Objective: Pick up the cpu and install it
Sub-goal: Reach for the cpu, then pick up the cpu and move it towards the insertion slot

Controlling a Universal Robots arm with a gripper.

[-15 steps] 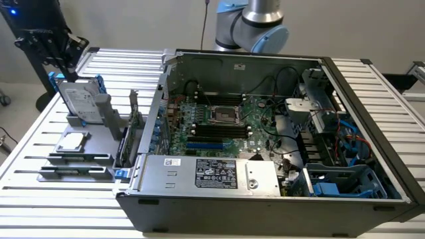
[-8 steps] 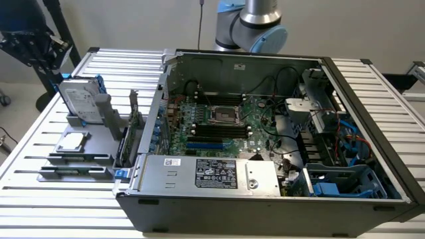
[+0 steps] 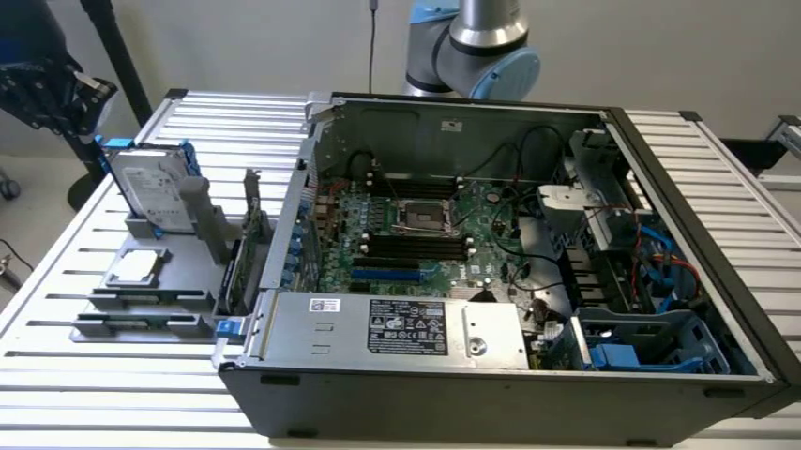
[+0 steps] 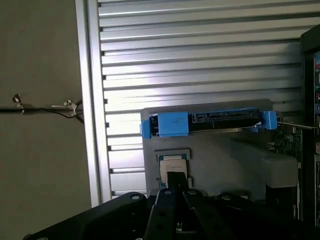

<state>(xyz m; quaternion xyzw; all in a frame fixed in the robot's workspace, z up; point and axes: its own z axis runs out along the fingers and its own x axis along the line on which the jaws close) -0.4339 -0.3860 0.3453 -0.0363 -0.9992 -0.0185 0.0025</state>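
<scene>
Starting with the exterior view: the cpu lies flat in its pocket on the grey holder, on the slatted table at this view's left. It is just in front of the upright hard drive in its blue frame. Nothing is touching the chip. The open computer case sits to this view's right, and the socket on the motherboard is uncovered. So the pick is not yet done.

Wrist view: the gripper is clenched with its fingers pressed together and is grasping nothing. Its tips line up with the near edge of the cpu. They are well above it. The hard drive is just beyond the chip, on the same holder.

Risks, as I judge them:
- With the jaws closed over the chip, any descent would press on the lid instead of straddling it.
- The chip is thin and sits low in its pocket, so little edge is exposed. An off-centre grip could tilt or drop it.
- The drive frame is close, so a finger could clip it.
- A skewed chip at the socket could damage the contacts.
</scene>
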